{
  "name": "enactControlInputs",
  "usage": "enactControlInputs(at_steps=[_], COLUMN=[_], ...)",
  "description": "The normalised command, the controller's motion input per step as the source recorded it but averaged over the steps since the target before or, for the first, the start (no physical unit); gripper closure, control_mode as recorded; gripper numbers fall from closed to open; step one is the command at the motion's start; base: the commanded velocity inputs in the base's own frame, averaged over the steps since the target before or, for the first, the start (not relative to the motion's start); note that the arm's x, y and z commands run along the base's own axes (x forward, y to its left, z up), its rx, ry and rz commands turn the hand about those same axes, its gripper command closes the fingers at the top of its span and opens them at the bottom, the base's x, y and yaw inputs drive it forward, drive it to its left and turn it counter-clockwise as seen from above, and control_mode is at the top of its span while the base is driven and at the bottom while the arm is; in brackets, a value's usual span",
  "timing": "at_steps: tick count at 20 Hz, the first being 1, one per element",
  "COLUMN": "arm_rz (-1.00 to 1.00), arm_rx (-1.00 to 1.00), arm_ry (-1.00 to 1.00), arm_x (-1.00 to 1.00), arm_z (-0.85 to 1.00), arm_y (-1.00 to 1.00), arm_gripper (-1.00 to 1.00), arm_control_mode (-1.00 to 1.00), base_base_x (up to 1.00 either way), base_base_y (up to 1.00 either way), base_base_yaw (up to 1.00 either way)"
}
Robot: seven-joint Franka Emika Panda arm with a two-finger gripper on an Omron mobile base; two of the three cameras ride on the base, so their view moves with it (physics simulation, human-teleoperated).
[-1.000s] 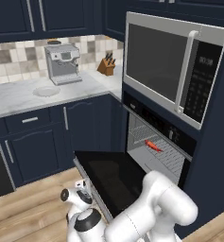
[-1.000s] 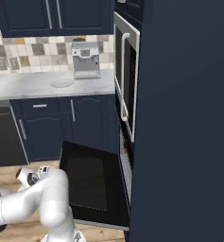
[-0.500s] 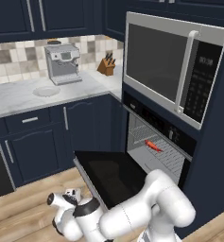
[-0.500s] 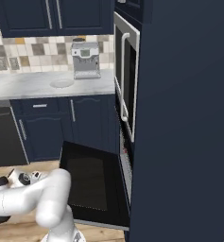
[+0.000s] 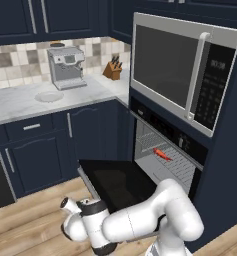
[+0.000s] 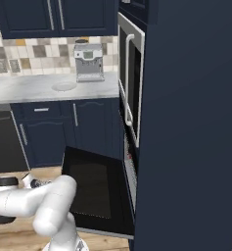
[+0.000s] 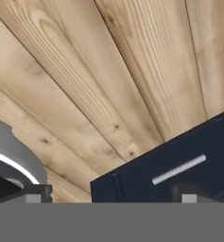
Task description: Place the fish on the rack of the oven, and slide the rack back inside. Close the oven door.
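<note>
On the pale marble counter point(image 5: 20, 102) at the left we see a steel coffee machine point(image 5: 66, 67) and a wooden knife block point(image 5: 111, 70). Lower down, our gripper point(image 5: 70, 205) hangs over the plank floor point(image 7: 108, 71); we cannot tell its spread. Beside it the oven door point(image 5: 115, 182) lies flat, glossy black. Farther right, the slim red-orange fish point(image 5: 162, 154) rests on the wire rack point(image 5: 170, 162) inside the oven point(image 5: 165, 150), its long axis running diagonally across the bars.
</note>
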Motion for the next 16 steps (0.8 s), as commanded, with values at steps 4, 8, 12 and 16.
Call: enactControlInputs(at_steps=[4, 8, 12, 16], arm_rz=[-0.12, -0.11, -0.16, -0.27], arm_rx=[-0.2, -0.31, -0.31, -0.38], arm_ry=[0.37, 0.14, 0.05, -0.02], arm_x=[0.42, 0.49, 0.06, -0.02], arm_z=[-1.0, -0.96, -0.42, 0.05], arm_y=[-1.0, -0.79, -0.69, -0.94], arm_gripper=[-1.0, -1.0, -1.0, -1.0], arm_control_mode=[-1.0, -1.0, -1.0, -1.0], base_base_x=[0.0, 0.0, 0.0, 0.0], base_base_y=[0.0, 0.0, 0.0, 0.0], base_base_yaw=[0.0, 0.0, 0.0, 0.0])
